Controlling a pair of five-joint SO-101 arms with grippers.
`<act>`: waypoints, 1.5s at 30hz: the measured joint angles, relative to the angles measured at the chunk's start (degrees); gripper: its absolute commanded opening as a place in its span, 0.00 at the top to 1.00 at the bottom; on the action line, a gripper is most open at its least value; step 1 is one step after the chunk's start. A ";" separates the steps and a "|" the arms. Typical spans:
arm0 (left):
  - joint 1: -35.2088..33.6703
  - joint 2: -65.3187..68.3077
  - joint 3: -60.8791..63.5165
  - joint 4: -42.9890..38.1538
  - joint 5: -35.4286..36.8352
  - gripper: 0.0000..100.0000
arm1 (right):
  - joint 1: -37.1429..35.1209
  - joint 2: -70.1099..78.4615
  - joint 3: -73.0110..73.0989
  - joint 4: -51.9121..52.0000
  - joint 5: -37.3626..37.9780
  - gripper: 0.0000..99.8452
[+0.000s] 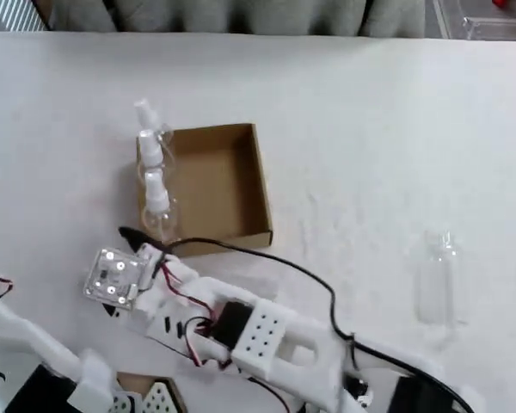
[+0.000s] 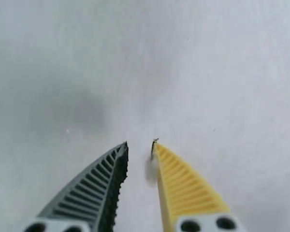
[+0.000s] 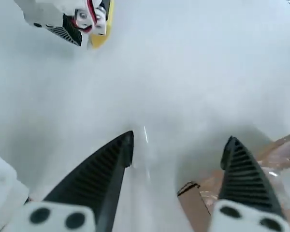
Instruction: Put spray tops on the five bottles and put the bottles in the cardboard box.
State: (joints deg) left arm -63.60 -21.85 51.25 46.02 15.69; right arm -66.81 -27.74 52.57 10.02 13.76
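No text, label, brand, number or sign could be read anywhere, neither on the cardboard box (image 1: 215, 181), nor on the clear bottles (image 1: 155, 202) standing at its edge, nor on the white counter (image 1: 370, 129) under them.

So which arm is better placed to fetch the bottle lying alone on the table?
Probably the right. The lone bottle lies on that arm's side, and the right end effector is open and empty at the cardboard box. The left end effector hangs over bare table on the opposite side.
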 measured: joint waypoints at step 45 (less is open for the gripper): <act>-0.18 22.51 -11.78 0.35 0.00 0.91 | -5.27 -0.70 4.40 48.88 12.57 0.78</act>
State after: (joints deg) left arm -63.78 0.66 39.47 46.37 15.69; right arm -72.09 -28.44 56.97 58.90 26.33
